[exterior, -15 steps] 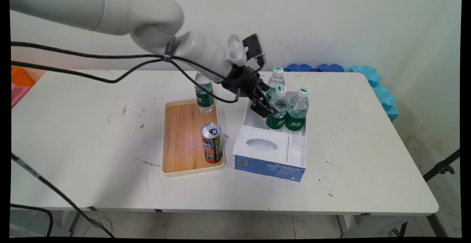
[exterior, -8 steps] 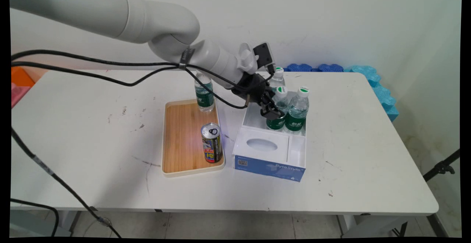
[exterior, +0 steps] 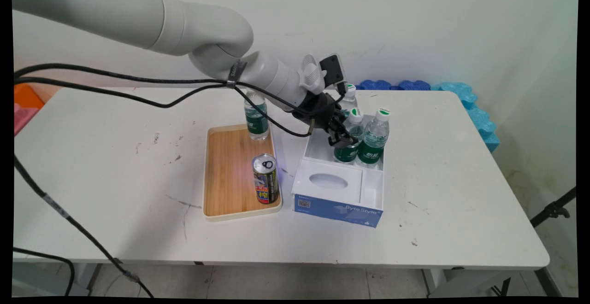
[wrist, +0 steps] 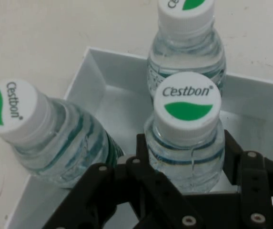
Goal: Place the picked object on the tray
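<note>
My black gripper point(exterior: 343, 139) reaches down into the back compartment of a white and blue box point(exterior: 339, 202), where three clear water bottles with green labels stand. It is shut on the front-left bottle point(exterior: 354, 122) just below the cap. In the hand view the fingers point(wrist: 143, 152) press both sides of this bottle point(wrist: 187, 102) at its shoulder, inside the box point(wrist: 98, 81). A second bottle point(exterior: 373, 138) leans right beside it, and a third point(exterior: 349, 93) stands behind. In the hand view those neighbours appear as one bottle at the left point(wrist: 31, 129) and one at the top point(wrist: 186, 43).
Left of the box lies a wooden tray point(exterior: 226, 175) with a drink can point(exterior: 266, 178) at its near right corner and another water bottle point(exterior: 256, 119) at its far end. Blue foam pieces point(exterior: 465, 96) line the table's back right edge. Black cables hang from the arm at left.
The gripper moved right and down into the box and shut round the front-left bottle. The front two bottles now lean slightly to the right.
</note>
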`<state>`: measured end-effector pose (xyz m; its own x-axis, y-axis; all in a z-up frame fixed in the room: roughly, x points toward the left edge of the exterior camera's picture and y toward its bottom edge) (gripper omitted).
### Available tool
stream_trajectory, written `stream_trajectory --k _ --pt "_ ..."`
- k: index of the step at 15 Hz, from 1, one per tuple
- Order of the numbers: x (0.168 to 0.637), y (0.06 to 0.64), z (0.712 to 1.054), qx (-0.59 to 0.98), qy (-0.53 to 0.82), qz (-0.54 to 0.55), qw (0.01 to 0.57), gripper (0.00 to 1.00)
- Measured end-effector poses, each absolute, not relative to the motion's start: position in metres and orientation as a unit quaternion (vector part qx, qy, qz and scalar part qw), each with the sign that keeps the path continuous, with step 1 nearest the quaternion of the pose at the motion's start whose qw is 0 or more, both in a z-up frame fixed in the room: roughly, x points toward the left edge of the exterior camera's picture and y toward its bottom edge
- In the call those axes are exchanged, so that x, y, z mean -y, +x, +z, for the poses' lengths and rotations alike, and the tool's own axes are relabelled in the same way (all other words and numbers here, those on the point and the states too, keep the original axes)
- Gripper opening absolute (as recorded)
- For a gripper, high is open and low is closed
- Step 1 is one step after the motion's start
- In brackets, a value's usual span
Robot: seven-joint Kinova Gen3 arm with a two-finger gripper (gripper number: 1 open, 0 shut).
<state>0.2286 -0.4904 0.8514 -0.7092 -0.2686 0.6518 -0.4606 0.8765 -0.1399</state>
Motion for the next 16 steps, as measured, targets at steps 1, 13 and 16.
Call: stream_trajectory --k 1,13,16 --pt "0.489 0.229 0.854 0.912 0.199 0.148 0.326 0.00" --pt "0.462 0.281 0.943 0.891 0.214 0.170 0.363 0.00" --pt "0.447 0.308 0.959 0.889 0.218 0.169 0.365 0.00"
